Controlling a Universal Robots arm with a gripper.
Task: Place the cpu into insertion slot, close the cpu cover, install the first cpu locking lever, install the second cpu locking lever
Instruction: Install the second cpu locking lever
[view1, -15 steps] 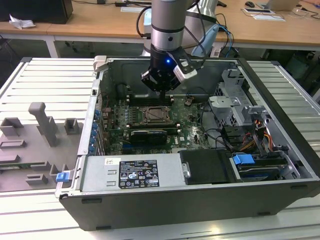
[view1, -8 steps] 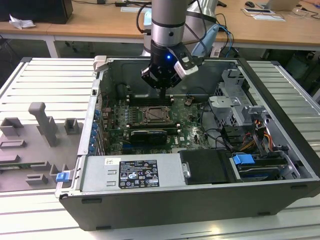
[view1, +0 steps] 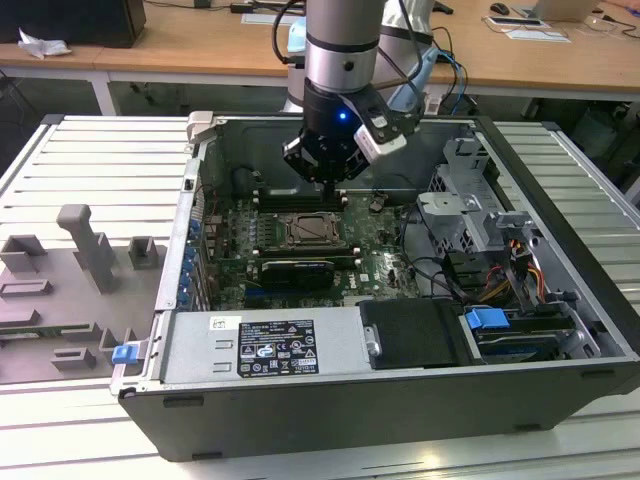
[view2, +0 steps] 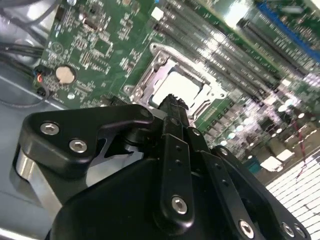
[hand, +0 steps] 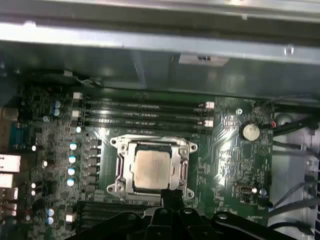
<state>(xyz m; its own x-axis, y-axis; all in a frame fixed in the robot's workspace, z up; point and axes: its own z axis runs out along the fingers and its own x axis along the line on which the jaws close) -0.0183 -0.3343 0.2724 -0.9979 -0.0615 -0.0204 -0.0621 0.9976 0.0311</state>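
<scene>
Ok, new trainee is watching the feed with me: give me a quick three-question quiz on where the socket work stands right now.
1. True or false: the cpu already lies in the insertion slot.
2. In the exterior view, the gripper hangs: A) over the grey power supply box, B) inside the open case above the motherboard near the socket, C) outside the case over the grey fixture tray.
3. Fill in: in the first wrist view, a silvery metal frame, the cpu ______, rings the chip.

Key
1. True: a pale square chip sits in the socket's middle in both wrist views.
2. B.
3. cover; whether its levers are latched cannot be told.
</scene>
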